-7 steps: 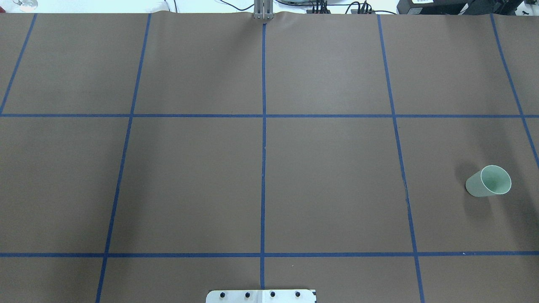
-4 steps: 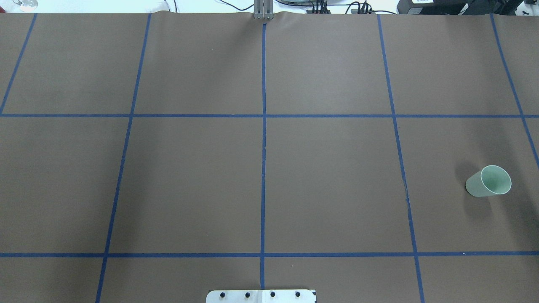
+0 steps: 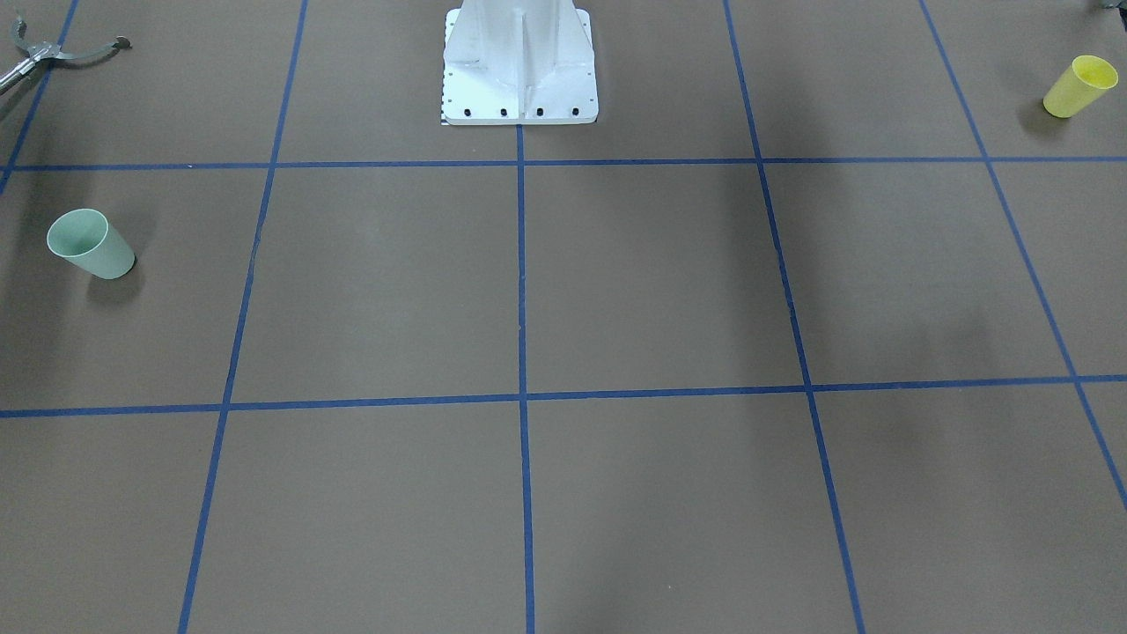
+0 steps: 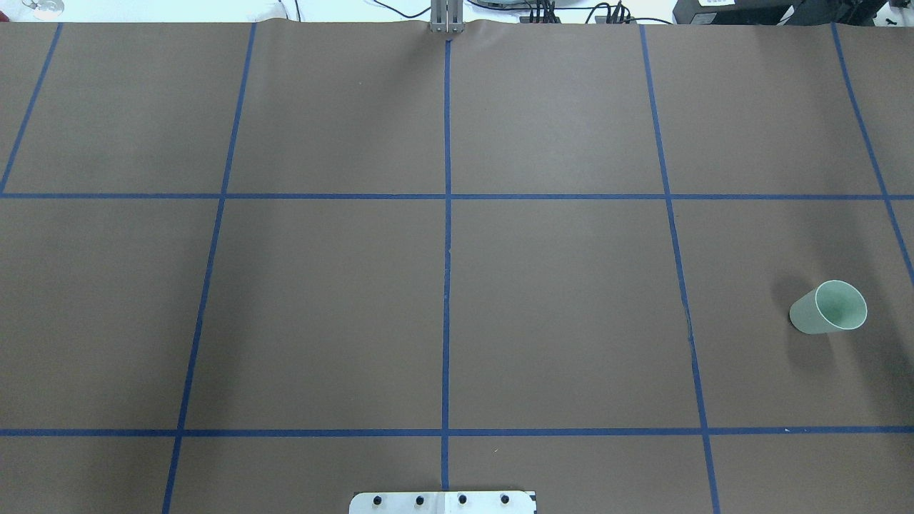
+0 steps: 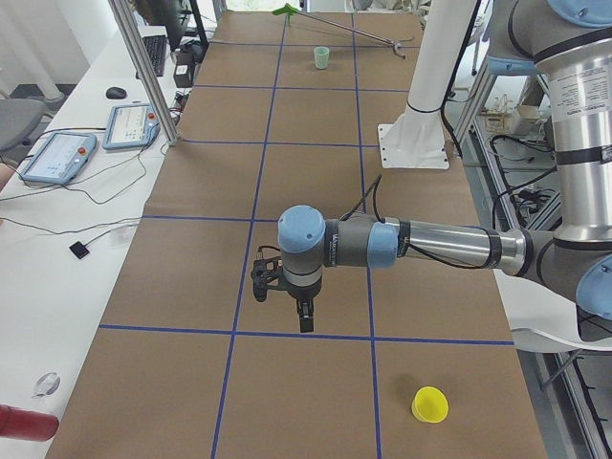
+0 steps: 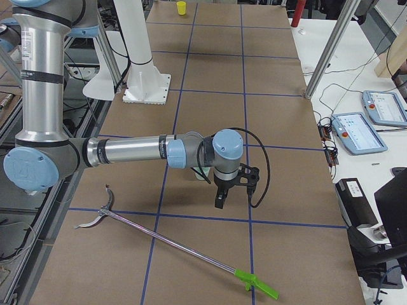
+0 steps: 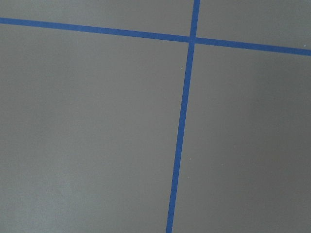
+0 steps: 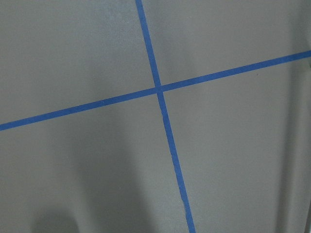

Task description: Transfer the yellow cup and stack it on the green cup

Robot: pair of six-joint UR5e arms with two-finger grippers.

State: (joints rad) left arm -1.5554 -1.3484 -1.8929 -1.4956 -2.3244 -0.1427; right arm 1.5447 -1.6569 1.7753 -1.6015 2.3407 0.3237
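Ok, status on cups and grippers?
Left gripper, right gripper hang over the table, holding nothing; open or shut unclear. Yellow cup, green cup at opposite ends, unstacked. Grabber stick lies near green cup.

Overhead, front views face oppositely; both share green cup (image 3: 90, 245).

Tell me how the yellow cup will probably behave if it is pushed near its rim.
The yellow cup stands upright, mouth up, on its narrower base, so a high push would probably tip it. Lying down, its tapered wall would likely roll in a curve. It looks empty and plastic, so probably light.
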